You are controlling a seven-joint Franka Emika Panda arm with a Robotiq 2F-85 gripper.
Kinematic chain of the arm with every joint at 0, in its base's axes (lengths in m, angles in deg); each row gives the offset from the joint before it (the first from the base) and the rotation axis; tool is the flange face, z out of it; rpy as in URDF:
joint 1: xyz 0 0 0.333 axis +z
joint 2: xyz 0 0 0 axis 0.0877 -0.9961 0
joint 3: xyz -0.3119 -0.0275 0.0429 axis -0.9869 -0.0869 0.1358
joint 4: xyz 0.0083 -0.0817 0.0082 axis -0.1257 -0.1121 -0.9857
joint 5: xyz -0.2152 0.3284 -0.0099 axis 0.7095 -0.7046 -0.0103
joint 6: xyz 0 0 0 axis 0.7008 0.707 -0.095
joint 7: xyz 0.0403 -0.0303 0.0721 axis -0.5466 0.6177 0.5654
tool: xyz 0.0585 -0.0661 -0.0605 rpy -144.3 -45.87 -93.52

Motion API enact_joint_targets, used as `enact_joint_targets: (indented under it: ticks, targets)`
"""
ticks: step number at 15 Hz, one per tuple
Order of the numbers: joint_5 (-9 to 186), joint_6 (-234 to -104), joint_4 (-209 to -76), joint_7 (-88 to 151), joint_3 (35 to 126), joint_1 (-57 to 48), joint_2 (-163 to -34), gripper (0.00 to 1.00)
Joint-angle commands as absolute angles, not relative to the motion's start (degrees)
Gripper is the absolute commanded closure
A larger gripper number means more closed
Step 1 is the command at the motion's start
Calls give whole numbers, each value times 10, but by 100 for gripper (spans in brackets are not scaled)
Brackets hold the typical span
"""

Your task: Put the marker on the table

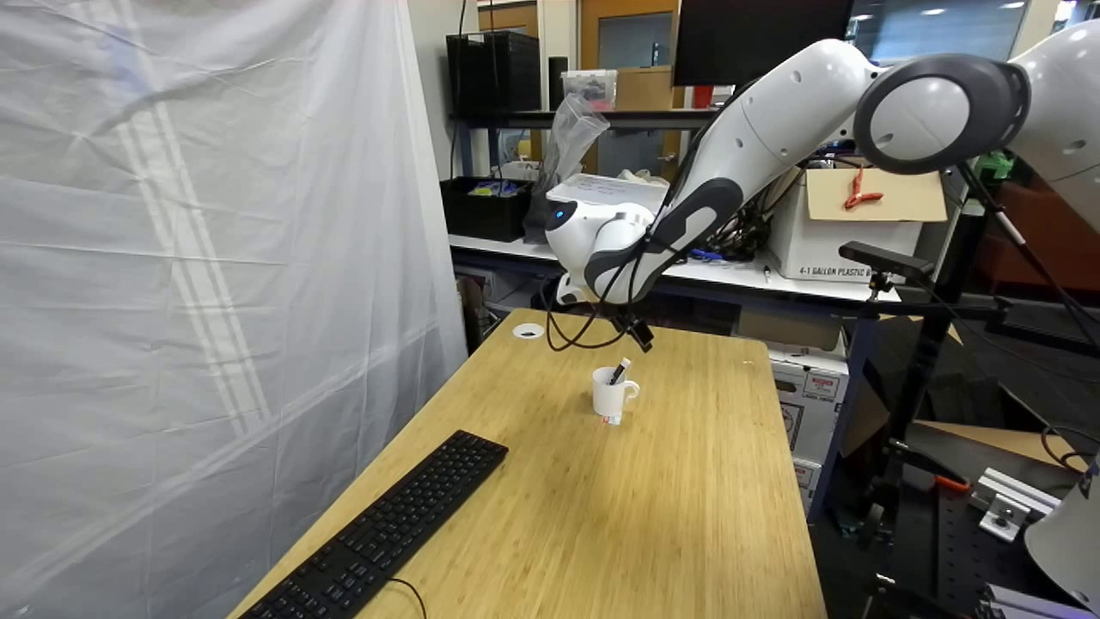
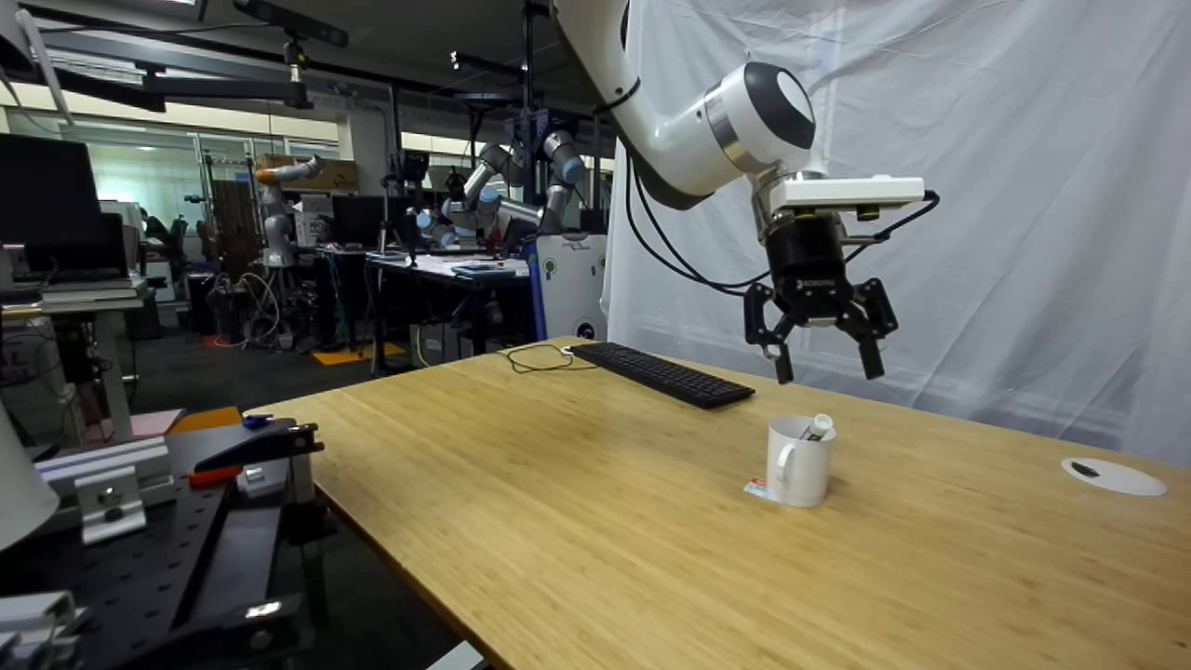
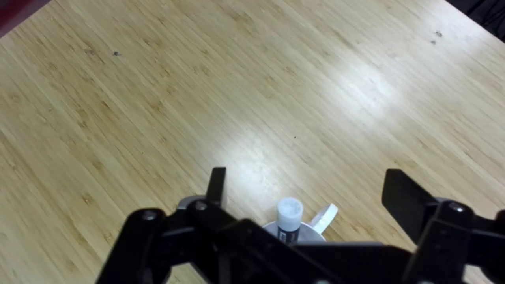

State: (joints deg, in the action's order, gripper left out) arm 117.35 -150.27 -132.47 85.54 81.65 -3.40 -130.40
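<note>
Because a white mug (image 2: 808, 478) seems to prop it, the marker (image 2: 819, 427) stands tilted inside, its top exposed. Over the table (image 2: 558, 484), the gripper (image 2: 828, 374) hangs empty, jaws spread wide, probably to straddle the marker. Mug walls hide the marker's lower end; in the wrist view the gripper covers most of the mug.

Blk kbd (image 1: 382, 531) lies nr wht curtain (image 1: 232, 275), wht mug (image 1: 607, 399) apart.

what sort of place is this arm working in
Most likely a robotics lab: another robot arm stands in the background, a perforated black plate is in view, and a white bench looks cluttered with gear.
</note>
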Motion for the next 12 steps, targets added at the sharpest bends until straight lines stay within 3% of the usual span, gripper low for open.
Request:
enact_joint_targets:
  ticks: [1, 12]
  targets:
    - [1178, -1474, -1268, 856, 812, -27, -1343, 0]
    - [1174, -1444, -1192, 865, 811, -9, -1418, 0]
